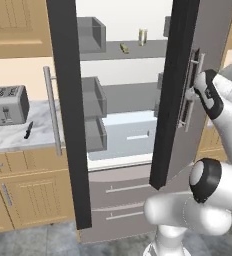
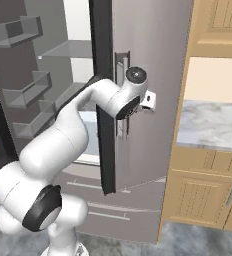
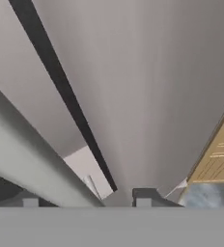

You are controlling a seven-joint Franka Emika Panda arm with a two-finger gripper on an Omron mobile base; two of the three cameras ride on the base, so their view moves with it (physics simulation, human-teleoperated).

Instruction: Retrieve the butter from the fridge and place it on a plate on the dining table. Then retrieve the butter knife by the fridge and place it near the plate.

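Our pincer point(image 3: 85, 198) straddles the right handle point(image 1: 189, 90) of the open fridge point(image 1: 133, 135), jaws parted; the butter point(image 1: 124, 48) sits on the top shelf point(image 1: 133, 50)

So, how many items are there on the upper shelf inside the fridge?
2: the butter lies near the middle of the shelf, and a pale can stands just right of it. The open right door may hide more.

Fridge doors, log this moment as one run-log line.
tall grey-silver fridge: both doors open | gripper: at right door's bar handle, jaws apart | small yellow butter: on upper shelf
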